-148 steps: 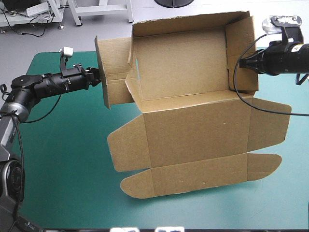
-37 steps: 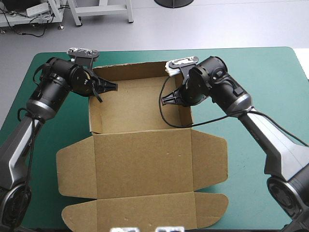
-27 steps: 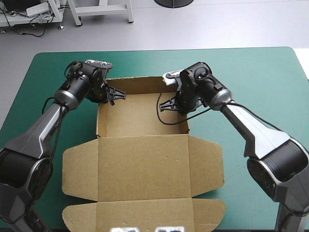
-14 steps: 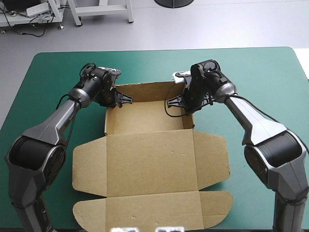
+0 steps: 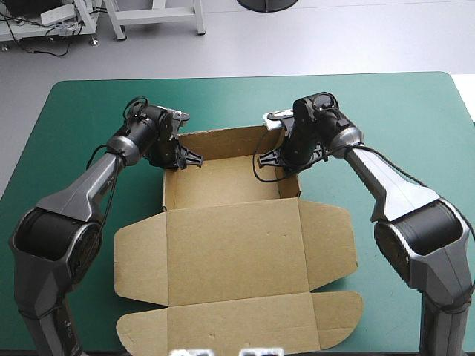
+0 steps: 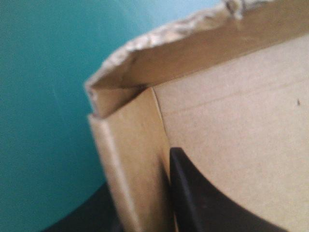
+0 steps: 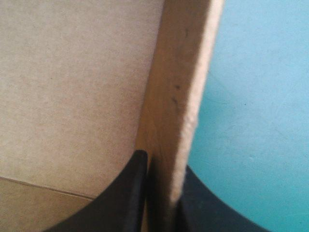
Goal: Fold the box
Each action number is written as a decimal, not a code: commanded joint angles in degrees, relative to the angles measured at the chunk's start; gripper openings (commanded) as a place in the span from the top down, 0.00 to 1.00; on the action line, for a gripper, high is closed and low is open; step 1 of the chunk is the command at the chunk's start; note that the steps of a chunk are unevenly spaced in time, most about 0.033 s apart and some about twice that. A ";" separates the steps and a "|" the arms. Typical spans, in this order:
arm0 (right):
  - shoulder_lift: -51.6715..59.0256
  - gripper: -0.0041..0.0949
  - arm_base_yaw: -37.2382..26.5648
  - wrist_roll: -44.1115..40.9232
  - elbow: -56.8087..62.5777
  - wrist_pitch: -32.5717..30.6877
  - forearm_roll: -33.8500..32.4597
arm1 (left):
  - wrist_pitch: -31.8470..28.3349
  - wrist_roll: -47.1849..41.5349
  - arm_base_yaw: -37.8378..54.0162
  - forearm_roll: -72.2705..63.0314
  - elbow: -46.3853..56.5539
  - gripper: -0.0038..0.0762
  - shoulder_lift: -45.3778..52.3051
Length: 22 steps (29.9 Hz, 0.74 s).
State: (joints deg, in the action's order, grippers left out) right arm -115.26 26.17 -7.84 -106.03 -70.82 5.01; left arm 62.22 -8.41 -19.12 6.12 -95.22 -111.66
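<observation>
Brown box [image 5: 234, 248] sits mid-table on the teal-green cover [image 5: 74, 119], an open tray, lid flat toward the near edge; left gripper [image 5: 187, 158] pinches its left wall near the far corner, right gripper [image 5: 267, 157] pinches the right wall likewise

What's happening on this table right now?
Two robot arms are folding a brown box on the table. Its far part already stands as an open tray with walls raised; the lid and its flaps lie flat toward the near edge. The left gripper pinches the tray's left wall near the far corner, the right gripper the right wall.
</observation>
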 commanded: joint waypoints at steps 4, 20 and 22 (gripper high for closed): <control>3.90 0.42 -0.29 2.77 -0.92 -0.81 -0.45 | 5.00 2.42 -0.45 -1.02 -1.17 0.35 2.67; 7.25 0.33 -0.29 4.68 -1.27 -0.81 -2.00 | 6.47 4.13 -0.45 -0.95 -6.81 0.27 5.15; 9.00 0.33 -0.29 4.82 -1.95 -0.81 -2.48 | 4.68 5.00 -0.45 -0.95 -6.81 0.27 7.90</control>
State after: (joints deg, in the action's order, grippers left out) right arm -112.04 26.17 -4.08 -105.68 -70.72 3.33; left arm 68.90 -4.36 -19.29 4.78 -99.93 -110.64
